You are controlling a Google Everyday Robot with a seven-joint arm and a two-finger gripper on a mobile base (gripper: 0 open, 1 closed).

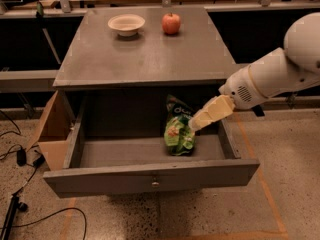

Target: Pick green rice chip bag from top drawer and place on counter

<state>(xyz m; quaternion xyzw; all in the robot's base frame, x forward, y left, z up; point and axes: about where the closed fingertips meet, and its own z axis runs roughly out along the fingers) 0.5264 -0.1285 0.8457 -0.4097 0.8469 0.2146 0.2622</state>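
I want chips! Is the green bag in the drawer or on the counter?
In the drawer: the green rice chip bag lies inside the top drawer, below the counter. The gripper is at its right edge.

The only lettering in view is a pale mark on the dark top band of the green rice chip bag [178,132], and it is too blurred to read. It sits just beside the tip of the gripper [194,125], on the side away from the arm, where the gripper hangs over the open top drawer [150,178]. No other text, label, brand, number or sign can be read anywhere.
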